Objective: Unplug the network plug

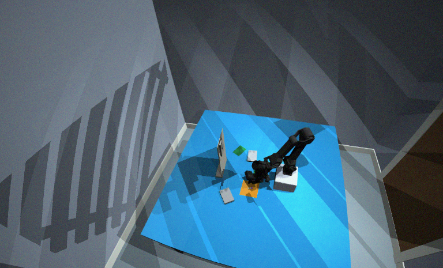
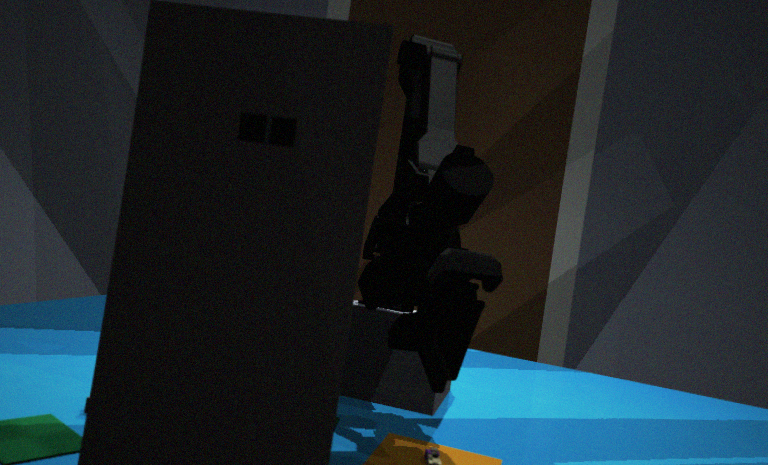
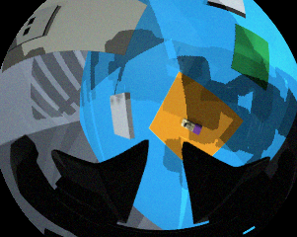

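Note:
The plug (image 1: 250,188) (image 2: 430,456) (image 3: 191,125), pale with a purple end, lies inside the orange square (image 1: 244,192) (image 2: 396,450) (image 3: 168,116) on the table. The upright panel (image 1: 222,162) (image 2: 226,268) (image 3: 99,32) stands apart from it, and its two socket openings look empty in the wrist view. My gripper (image 2: 439,388) (image 3: 166,145) is partly open, with nothing between the fingers. It hangs above the table near the orange square, clear of the plug. In the top view the fingertips are hard to make out.
A green square (image 1: 239,150) (image 2: 39,437) (image 3: 252,54) lies farther along the table. One pale flat block (image 1: 226,195) (image 3: 120,116) lies between the orange square and the panel's side; another (image 1: 252,155) (image 3: 234,5) lies near the green square. The arm's white base (image 1: 285,180) stands behind.

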Robot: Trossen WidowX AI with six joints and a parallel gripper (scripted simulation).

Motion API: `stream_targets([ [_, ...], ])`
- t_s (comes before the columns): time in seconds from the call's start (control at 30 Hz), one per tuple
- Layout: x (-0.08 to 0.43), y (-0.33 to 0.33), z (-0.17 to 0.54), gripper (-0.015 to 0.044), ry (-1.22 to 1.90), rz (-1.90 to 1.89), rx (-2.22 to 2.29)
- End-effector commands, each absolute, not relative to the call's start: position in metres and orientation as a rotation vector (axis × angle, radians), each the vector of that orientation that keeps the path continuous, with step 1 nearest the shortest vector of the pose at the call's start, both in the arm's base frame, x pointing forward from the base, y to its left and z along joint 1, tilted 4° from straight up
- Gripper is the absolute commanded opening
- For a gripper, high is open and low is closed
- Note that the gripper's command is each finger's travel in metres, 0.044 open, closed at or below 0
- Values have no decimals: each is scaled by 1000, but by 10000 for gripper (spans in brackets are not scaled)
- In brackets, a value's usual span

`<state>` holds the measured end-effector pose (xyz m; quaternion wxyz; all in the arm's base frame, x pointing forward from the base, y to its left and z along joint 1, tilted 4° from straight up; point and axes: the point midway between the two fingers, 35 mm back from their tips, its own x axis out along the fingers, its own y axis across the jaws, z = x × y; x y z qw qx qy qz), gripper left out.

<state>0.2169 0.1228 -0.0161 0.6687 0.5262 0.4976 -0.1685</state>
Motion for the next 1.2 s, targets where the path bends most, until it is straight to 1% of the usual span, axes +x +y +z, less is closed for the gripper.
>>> stream_targets([
  [0.0,218,124,-12,156,1123,-373,1185],
  [1.17,215,120,18,156,1122,-373,1186],
])
